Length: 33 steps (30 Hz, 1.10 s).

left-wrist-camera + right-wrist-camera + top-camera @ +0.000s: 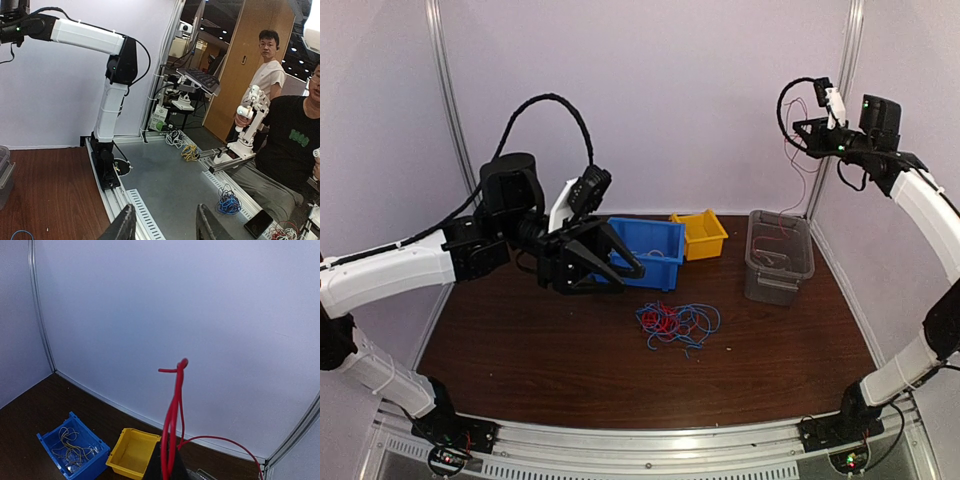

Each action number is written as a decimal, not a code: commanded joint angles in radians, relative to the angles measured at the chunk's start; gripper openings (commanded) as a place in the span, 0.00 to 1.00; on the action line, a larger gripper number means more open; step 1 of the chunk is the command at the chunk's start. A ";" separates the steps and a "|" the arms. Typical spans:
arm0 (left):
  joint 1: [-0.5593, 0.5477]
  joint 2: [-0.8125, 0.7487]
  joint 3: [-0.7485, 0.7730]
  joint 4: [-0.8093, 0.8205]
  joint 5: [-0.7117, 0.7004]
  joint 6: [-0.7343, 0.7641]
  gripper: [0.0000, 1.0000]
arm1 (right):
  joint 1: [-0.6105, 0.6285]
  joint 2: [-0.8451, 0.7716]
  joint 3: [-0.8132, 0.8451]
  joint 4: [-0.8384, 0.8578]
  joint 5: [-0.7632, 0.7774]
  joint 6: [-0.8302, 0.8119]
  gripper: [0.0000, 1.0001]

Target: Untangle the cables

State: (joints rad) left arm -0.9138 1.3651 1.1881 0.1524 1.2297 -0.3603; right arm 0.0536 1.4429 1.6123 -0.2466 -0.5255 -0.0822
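A tangle of red and blue cables lies on the brown table, right of centre. My right gripper is raised high at the back right and is shut on a red cable, which sticks up from the jaws in the right wrist view and hangs down thinly toward the clear bin. My left gripper hangs open and empty above the table left of the tangle; its fingertips point sideways to the right.
A blue bin holding pale cables and an empty yellow bin stand at the back. The clear bin is at the back right. White walls and metal posts enclose the table. Beyond it are people and cable piles.
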 commanded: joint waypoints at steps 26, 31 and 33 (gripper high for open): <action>-0.005 0.010 0.068 -0.186 -0.847 0.161 0.60 | -0.011 -0.100 -0.282 -0.288 -0.206 -0.121 0.91; -0.004 0.041 0.051 -0.165 -0.922 0.152 0.61 | 0.007 -0.186 -0.358 -0.333 -0.733 -0.305 0.85; -0.005 0.057 0.051 -0.171 -0.951 0.138 0.61 | 0.020 -0.203 -0.359 -0.410 -0.894 -0.421 0.81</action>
State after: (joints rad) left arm -0.9157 1.3872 1.2377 -0.0547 0.3683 -0.2169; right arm 0.0547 1.2686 1.2812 -0.5220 -0.9726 -0.2966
